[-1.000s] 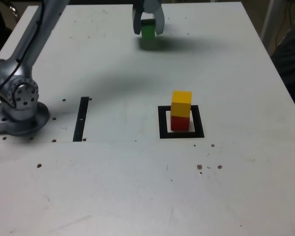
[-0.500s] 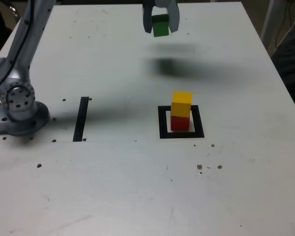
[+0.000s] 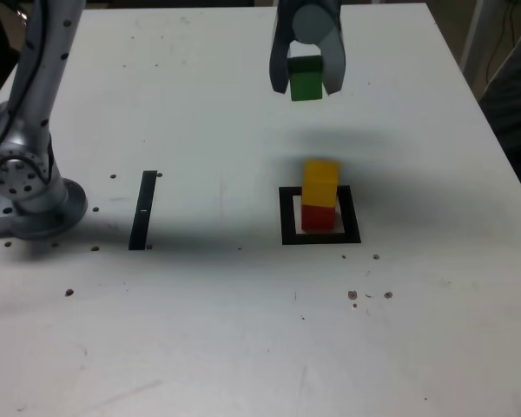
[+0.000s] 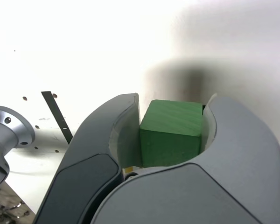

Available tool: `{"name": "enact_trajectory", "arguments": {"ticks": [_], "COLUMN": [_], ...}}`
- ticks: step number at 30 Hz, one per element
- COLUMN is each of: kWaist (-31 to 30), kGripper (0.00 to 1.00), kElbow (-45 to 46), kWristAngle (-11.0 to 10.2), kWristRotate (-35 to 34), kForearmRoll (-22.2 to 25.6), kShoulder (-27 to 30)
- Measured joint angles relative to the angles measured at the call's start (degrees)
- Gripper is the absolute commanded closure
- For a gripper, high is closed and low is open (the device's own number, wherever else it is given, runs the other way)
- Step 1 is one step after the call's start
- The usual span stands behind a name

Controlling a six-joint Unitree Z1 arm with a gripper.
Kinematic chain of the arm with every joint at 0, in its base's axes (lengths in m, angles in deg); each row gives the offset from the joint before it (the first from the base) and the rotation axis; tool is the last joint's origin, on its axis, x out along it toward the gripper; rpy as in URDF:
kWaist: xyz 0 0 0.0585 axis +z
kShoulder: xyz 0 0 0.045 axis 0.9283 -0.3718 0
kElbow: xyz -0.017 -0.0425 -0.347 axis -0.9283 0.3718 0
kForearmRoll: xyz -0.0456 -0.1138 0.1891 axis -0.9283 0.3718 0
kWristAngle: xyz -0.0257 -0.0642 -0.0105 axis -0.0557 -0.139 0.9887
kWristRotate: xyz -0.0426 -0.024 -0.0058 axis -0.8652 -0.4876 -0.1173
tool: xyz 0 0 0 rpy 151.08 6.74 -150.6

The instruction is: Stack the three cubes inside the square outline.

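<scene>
We see a white surface (image 3: 200, 330), matte and lightly scuffed, with small dark specks and holes scattered across it. The square outline (image 3: 320, 236), a thick black frame with a white centre, lies flat on the surface toward the exterior view's right. Inside it rests the red cube (image 3: 318, 216), directly on the white centre, and the yellow cube (image 3: 319, 183) sits on top of the red one. A thin black strip (image 3: 143, 209) lies flat well apart from the outline, toward the exterior view's left. Near the strip, the arm's round grey base (image 3: 30, 201) stands on the surface at its edge. A soft shadow falls beyond the outline.
</scene>
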Motion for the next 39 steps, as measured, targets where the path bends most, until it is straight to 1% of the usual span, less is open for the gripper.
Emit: {"name": "enact_trajectory", "arguments": {"ticks": [5,10,14,21,27,32,33,34,38,39], "kWaist": [-6.30,-9.97,-13.41,-16.31,-16.90,-16.91,-16.91,-16.91,-16.91,-16.91], "kGripper": [0.75,0.75,0.75,0.75,0.75,0.74,0.70,0.63,0.19,0.10], "kElbow": [1.24,1.51,1.53,1.50,1.20,0.95,0.90,0.89,0.89,0.89], "kWristAngle": [0.66,0.86,1.72,3.50,4.06,4.11,4.10,4.03,3.64,3.56], "kWristRotate": [-3.32,-5.73,-7.44,-8.97,-9.39,-9.45,-9.45,-9.45,-9.28,-9.17], "kForearmRoll": [0.22,0.26,0.26,0.29,0.29,0.29,0.29,0.29,0.29,0.28], "kShoulder": [0.04,0.04,0.04,-1.07,-2.59,-3.11,-3.11,-3.12,-3.19,-3.19]}}
